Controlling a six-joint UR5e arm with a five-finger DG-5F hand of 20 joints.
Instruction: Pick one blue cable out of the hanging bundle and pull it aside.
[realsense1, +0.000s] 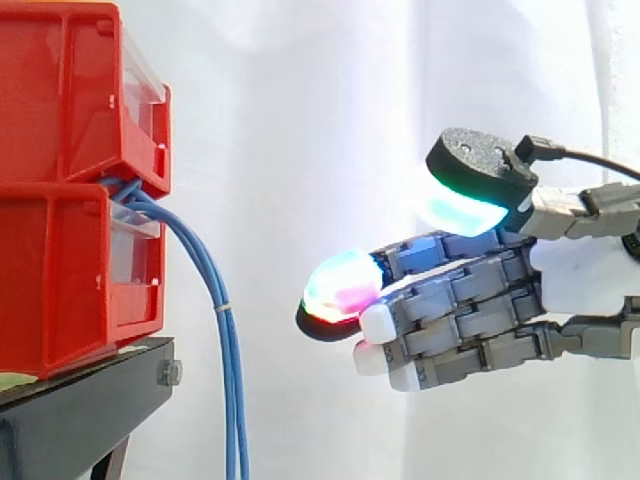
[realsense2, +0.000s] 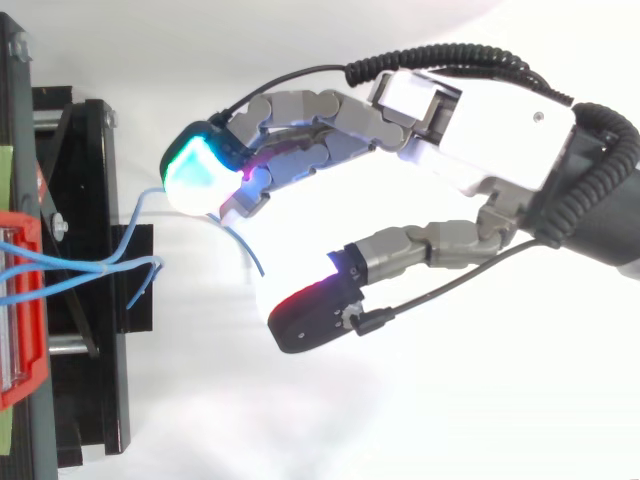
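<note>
Bright, even light washes out the white curtain (realsense1: 300, 150).

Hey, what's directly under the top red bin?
The lower red bin, on the black stand. Blue cables emerge between it and the top red bin and hang down; their attachment inside is hidden.

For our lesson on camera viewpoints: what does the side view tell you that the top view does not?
Side view: two red plastic bins are stacked, thin blue cables drop from between them as one bundle, and a gap separates it from the glowing fingertips of the grey robot hand. Top view: the cables fan apart, and the thumb stands wide of the fingers. Both: bins, cables, hand and black metal stand.
</note>
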